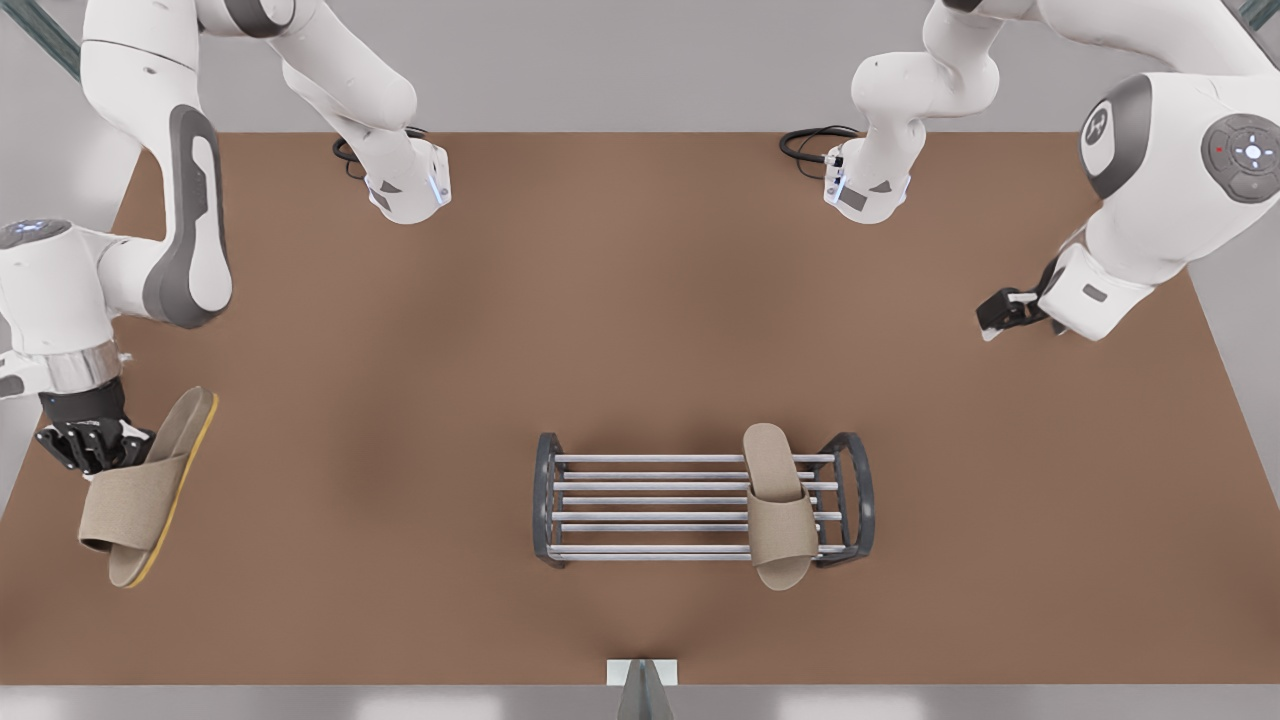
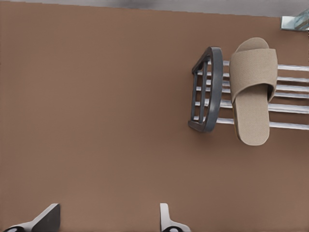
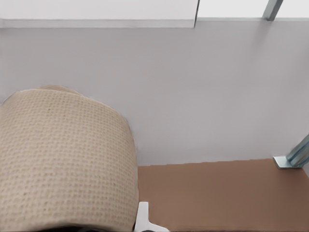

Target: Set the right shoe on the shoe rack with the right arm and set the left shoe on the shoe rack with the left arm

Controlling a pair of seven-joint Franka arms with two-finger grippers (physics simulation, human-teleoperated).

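Note:
My right gripper [image 1: 95, 445], at the front view's left edge of the table, is shut on the right shoe [image 1: 140, 500], a beige slipper tipped so its yellow sole edge shows. The slipper's woven band [image 3: 63, 159] looms close in the right wrist view, beside one fingertip [image 3: 143, 218]. The left shoe [image 1: 778, 505] lies across the bars at the shoe rack's [image 1: 650, 487] end toward the front view's right. My left gripper [image 1: 1005, 312] hangs open and empty at the front view's right, well away from the rack. In its wrist view the open fingers [image 2: 46, 220] frame bare table, with rack [image 2: 207, 92] and slipper [image 2: 252, 87] farther off.
The brown table [image 1: 640, 300] spreads between both arm bases [image 1: 410, 185] at its far edge. The rack's bars toward the front view's left carry nothing. A small metal bracket [image 1: 641, 675] sits at the near table edge.

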